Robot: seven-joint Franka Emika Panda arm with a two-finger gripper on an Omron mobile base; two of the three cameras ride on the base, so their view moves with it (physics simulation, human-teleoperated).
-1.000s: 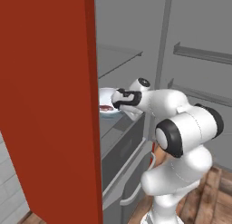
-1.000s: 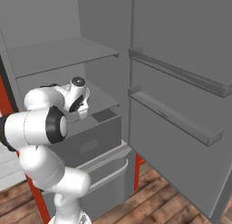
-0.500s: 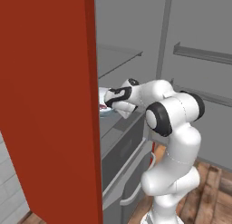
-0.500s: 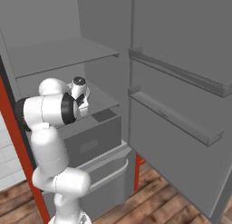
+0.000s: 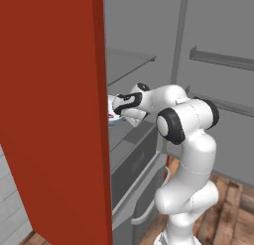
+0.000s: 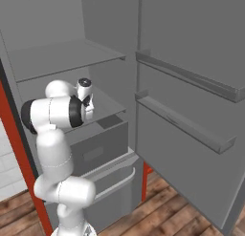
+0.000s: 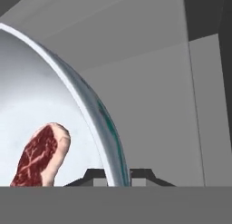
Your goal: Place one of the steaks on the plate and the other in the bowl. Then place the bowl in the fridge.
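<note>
My gripper (image 7: pixel 118 175) is shut on the thin rim of the pale glossy bowl (image 7: pixel 41 96), which curves up between the fingertips (image 7: pixel 95 174). One steak (image 7: pixel 38 155), dark red with pale marbling, lies inside the bowl. In the left base view the bowl (image 5: pixel 113 113) peeks out beside the fridge's red side panel (image 5: pixel 54 115), with the gripper (image 5: pixel 120 110) on it, over the middle shelf. Whether the bowl rests on that shelf I cannot tell. The plate is out of view.
The fridge stands open, its door (image 6: pixel 191 87) with two rails swung out to the right. Inside are an upper shelf (image 6: pixel 62 58), a middle shelf (image 6: pixel 109 105) and grey drawers (image 6: pixel 95 146) below. The floor is wooden (image 5: pixel 233 209).
The arm has reached deeper into the fridge, carrying the bowl a little to the left toward the red panel. The elbow has swung up and forward.
</note>
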